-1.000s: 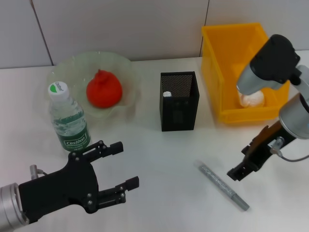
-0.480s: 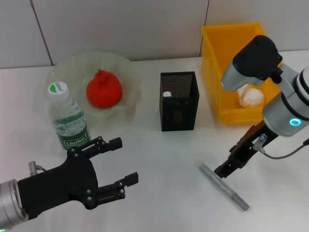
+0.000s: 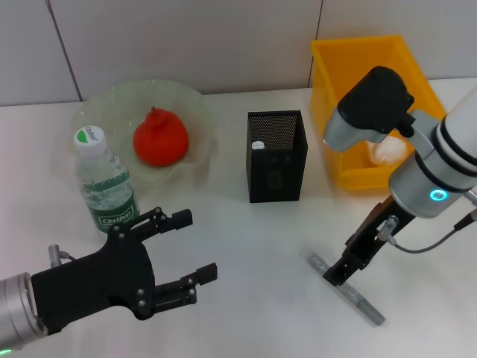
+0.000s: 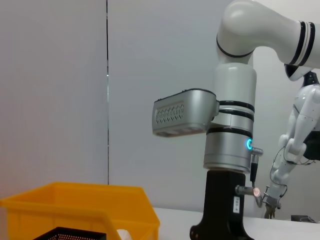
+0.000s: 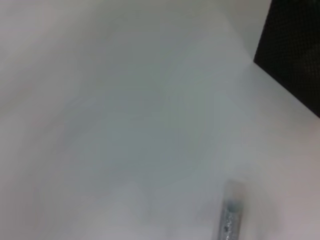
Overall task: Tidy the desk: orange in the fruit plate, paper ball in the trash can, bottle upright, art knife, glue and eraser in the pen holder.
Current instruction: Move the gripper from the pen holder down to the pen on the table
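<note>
The orange (image 3: 160, 139) lies in the pale-green fruit plate (image 3: 97, 103) at the back left. In front of the plate the bottle (image 3: 104, 183) stands upright. At the middle is the black mesh pen holder (image 3: 276, 158) (image 5: 295, 55), with a white-topped item (image 3: 258, 145) inside; I cannot tell whether it is the glue. The eraser is out of view. The paper ball (image 3: 389, 151) rests in the yellow trash can (image 3: 350, 67) (image 4: 75, 200). The grey art knife (image 3: 348, 291) (image 5: 230, 212) lies flat at the front right. My right gripper (image 3: 337, 273) hangs right over the knife's left end. My left gripper (image 3: 190, 250) is open and empty at the front left.
The right arm's wrist (image 3: 370, 104) hangs in front of the trash can. White table (image 3: 246, 246) lies between the two grippers. A grey panelled wall (image 3: 186, 37) closes the back edge.
My right gripper has swung left and lower, from beside the art knife to over its left end. The left gripper has edged slightly forward.
</note>
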